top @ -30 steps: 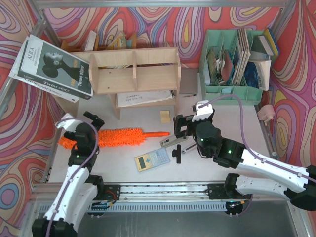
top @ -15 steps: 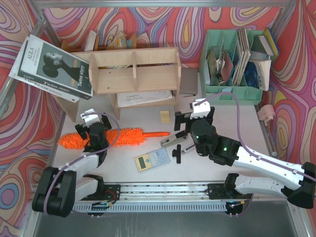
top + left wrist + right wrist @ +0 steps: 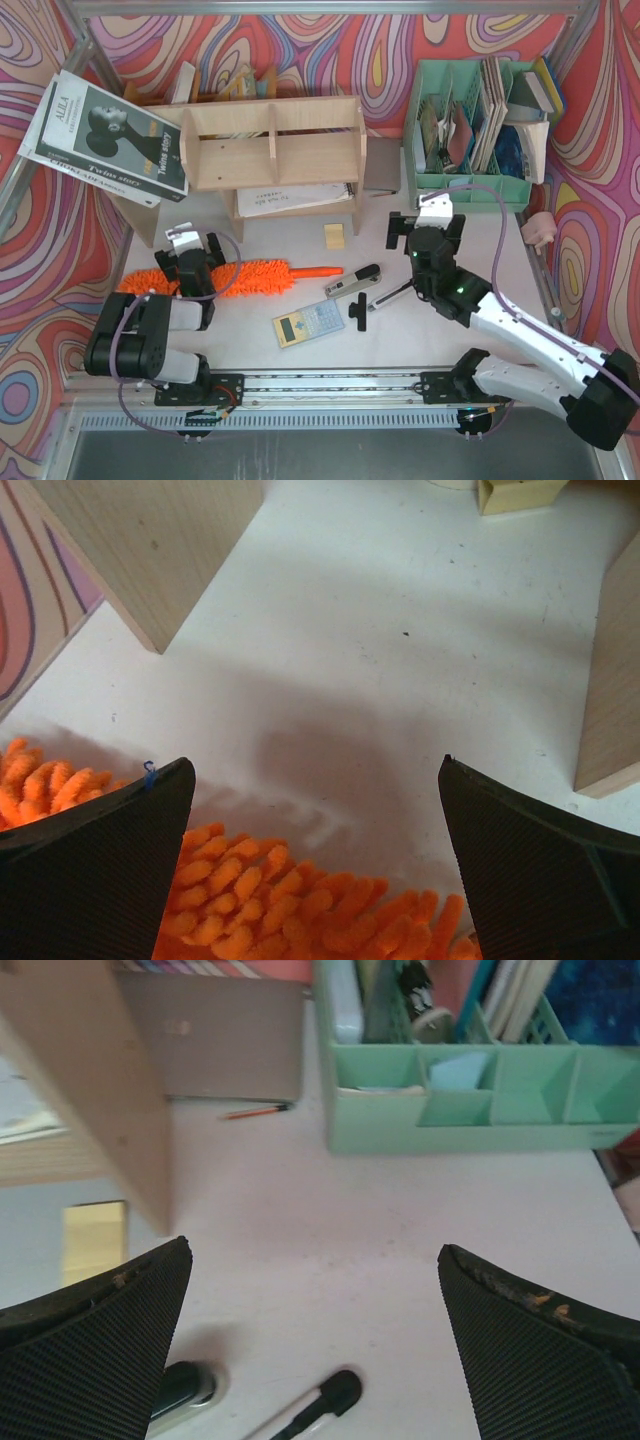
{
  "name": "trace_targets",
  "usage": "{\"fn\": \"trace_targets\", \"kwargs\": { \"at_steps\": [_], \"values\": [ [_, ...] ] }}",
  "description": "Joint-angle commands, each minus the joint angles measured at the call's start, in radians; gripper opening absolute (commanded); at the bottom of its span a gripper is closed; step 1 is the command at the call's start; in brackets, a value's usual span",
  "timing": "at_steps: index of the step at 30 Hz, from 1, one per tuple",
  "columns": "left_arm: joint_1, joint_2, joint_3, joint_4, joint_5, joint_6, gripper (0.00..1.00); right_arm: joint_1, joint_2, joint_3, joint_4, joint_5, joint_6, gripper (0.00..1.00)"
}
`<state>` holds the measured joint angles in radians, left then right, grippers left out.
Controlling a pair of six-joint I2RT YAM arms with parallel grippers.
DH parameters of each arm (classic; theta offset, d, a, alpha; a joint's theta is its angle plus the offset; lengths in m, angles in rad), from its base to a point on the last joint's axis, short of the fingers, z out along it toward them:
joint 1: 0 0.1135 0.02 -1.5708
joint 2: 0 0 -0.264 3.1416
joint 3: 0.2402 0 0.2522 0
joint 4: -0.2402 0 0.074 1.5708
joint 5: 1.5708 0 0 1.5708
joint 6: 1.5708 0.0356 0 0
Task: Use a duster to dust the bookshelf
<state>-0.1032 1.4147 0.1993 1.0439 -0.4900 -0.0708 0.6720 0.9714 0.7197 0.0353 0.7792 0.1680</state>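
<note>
The left gripper [image 3: 318,780] is gaping wide and holding nothing. It is hovering over the duster's [image 3: 290,905] fluffy head, which is lying right beneath its fingers, with the bookshelf [image 3: 270,140] standing just beyond. Closing here is risking a floppy, slipping grip, since it would be pinching soft fibres while the handle [image 3: 322,271] is lying off to its right.

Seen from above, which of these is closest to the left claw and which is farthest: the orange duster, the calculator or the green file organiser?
1. Duster: lies right at the left claw, on the left side of the table.
2. Calculator: near the front edge, off to the claw's right.
3. Green file organiser: at the back right, clearly the farthest.
</note>
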Motion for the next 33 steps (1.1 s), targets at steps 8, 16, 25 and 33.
{"fn": "trace_targets", "kwargs": {
  "at_steps": [8, 16, 25, 33],
  "values": [
    [0.088, 0.095, 0.052, 0.039, 0.152, -0.065, 0.98, -0.306, 0.13, -0.156, 0.31, -0.14, -0.019, 0.99],
    [0.094, 0.106, 0.078, 0.02, 0.15, -0.067, 0.98, -0.444, 0.302, -0.298, 0.581, -0.194, -0.015, 0.99],
    [0.094, 0.102, 0.081, 0.008, 0.153, -0.069, 0.98, -0.476, 0.494, -0.4, 0.963, -0.274, -0.114, 0.99],
    [0.094, 0.103, 0.09, -0.008, 0.154, -0.069, 0.98, -0.555, 0.601, -0.443, 1.221, -0.547, -0.208, 0.99]
  ]
}}
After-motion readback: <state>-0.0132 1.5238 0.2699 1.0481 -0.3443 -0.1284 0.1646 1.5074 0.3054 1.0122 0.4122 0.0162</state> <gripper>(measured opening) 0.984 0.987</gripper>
